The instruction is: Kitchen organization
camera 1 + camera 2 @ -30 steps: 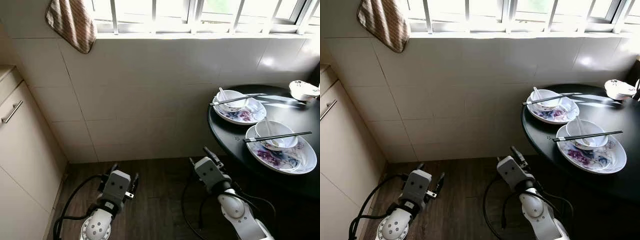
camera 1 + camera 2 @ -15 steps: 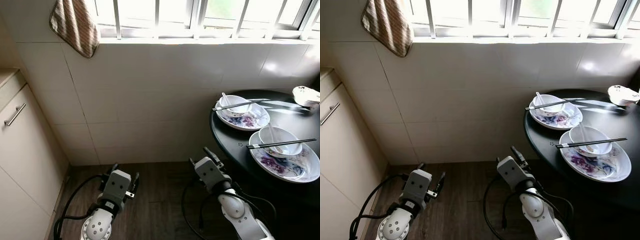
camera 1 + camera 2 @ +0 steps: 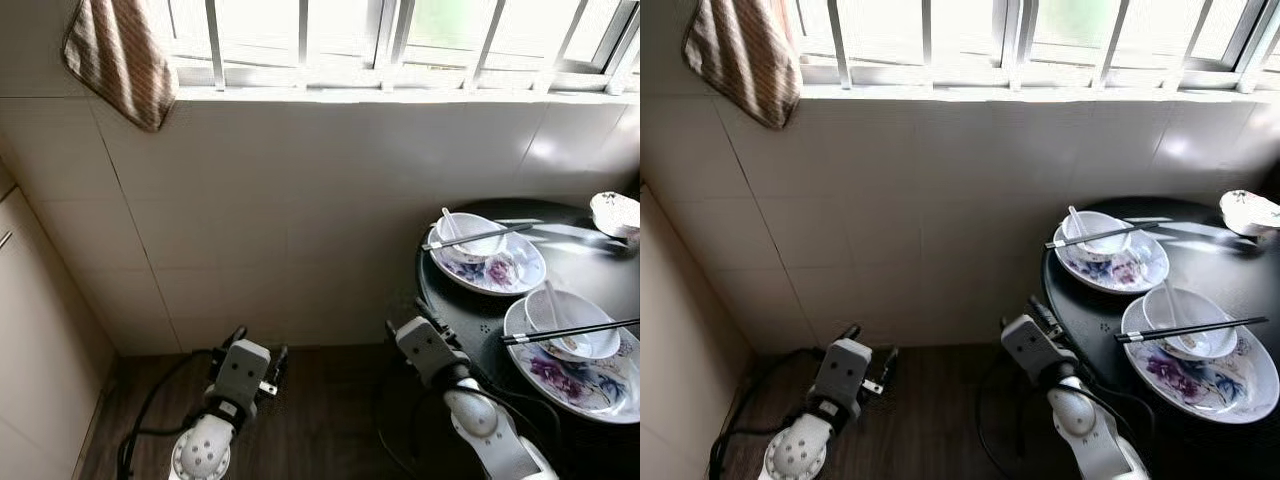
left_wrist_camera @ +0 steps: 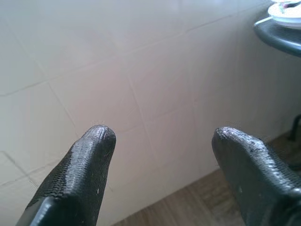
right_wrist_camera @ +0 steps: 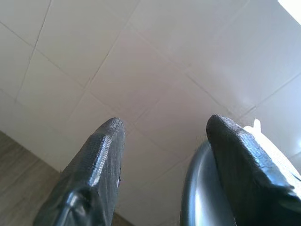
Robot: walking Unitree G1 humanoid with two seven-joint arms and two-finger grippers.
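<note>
Beside the round black table (image 3: 470, 300), the right gripper (image 3: 425, 318) hangs nearer its plates (image 3: 490, 270); both grippers' fingers spread wide, empty.

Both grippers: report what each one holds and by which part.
Nothing is held. The left gripper and the right gripper are both open with nothing gripped between their fingers.

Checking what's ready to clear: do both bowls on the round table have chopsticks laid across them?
Yes, chopsticks lie across the far bowl, and another pair across the near bowl.
</note>
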